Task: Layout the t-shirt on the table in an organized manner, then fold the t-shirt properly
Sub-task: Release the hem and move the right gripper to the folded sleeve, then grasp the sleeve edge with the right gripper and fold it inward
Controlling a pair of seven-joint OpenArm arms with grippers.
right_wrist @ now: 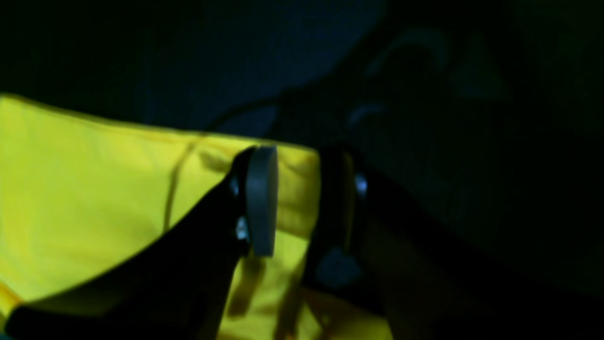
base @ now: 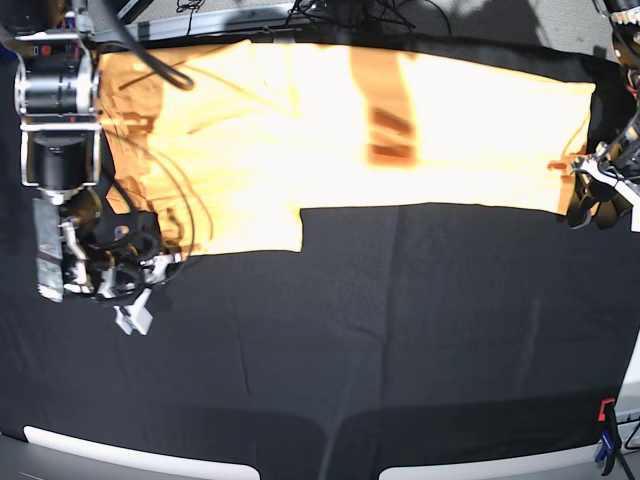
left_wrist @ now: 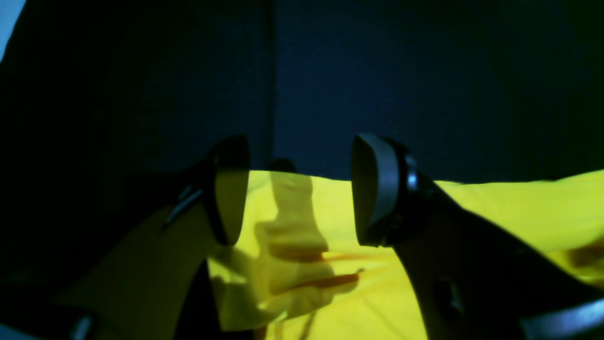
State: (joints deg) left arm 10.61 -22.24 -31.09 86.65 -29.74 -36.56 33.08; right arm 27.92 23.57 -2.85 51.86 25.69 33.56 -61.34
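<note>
The pale orange t-shirt (base: 450, 130) lies spread wide across the far part of the black table (base: 400, 330), with a darker shadowed band near its middle. My left gripper (base: 590, 198) is at the shirt's right near corner. In the left wrist view it (left_wrist: 297, 193) is open, its fingers astride a wrinkled edge of the yellow cloth (left_wrist: 495, 212). My right gripper (base: 135, 300) is low at the shirt's left near edge. In the right wrist view it (right_wrist: 297, 203) shows a narrow gap over the cloth's corner (right_wrist: 94, 189), holding nothing that I can see.
White edge strips (base: 140, 455) run along the table's near rim. A red clamp (base: 605, 408) sits at the near right corner. Cables (base: 330, 12) lie beyond the far edge. The right arm's body (base: 58, 120) stands over the shirt's left end.
</note>
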